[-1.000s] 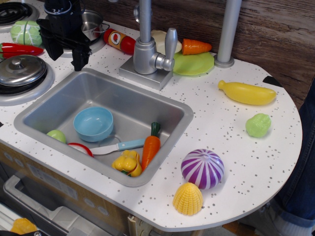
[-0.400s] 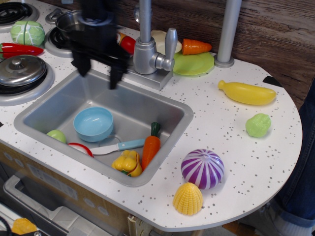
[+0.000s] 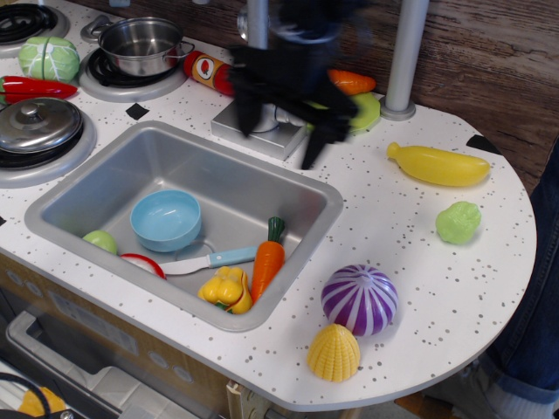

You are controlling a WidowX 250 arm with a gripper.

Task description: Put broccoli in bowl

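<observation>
Your gripper is hanging motion-blurred over the faucet base, fingers spread apart and gripping nothing. Broccoli: lying on the speckled counter, well to the right of and below the fingers, apart from them. Bowl: sitting upright in the sink, down and left of the fingers, with nothing inside it. Purple onion: resting below the fingers, near the counter's front edge.
</observation>
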